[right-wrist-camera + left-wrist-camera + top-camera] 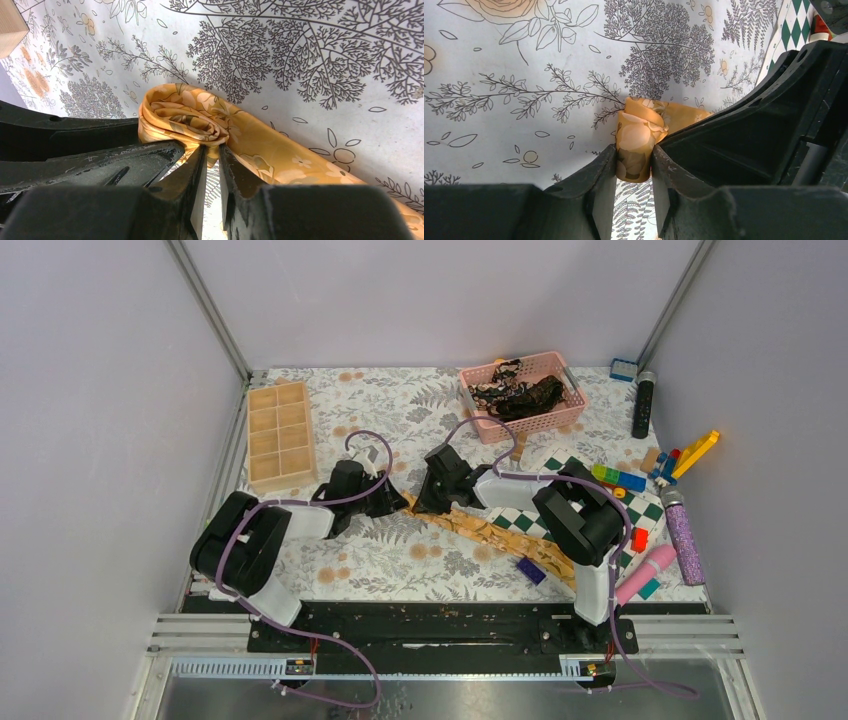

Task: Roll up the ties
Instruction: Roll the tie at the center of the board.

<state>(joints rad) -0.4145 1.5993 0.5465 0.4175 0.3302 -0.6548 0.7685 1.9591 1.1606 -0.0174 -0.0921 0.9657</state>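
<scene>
The golden-tan tie (pixel 490 532) lies across the floral table cloth from the middle toward the lower right, over the green-and-white checkered board (pixel 545 525). Its left end is rolled a few turns. My left gripper (pixel 395 498) is shut on the rolled end (pixel 636 145). My right gripper (pixel 425 502) is shut on the same roll from the other side (pixel 185 120), pinching its edge; the flat tail (pixel 300 160) runs off to the right. Dark ties (pixel 520 395) lie bunched in the pink basket (pixel 572 415) at the back.
A wooden compartment box (pixel 280 435) stands at the back left. Toy bricks (pixel 618 478), a black cylinder (pixel 643 405), a glittery purple tube (pixel 684 538), a pink tube (pixel 645 575) and a small purple block (pixel 531 571) lie on the right.
</scene>
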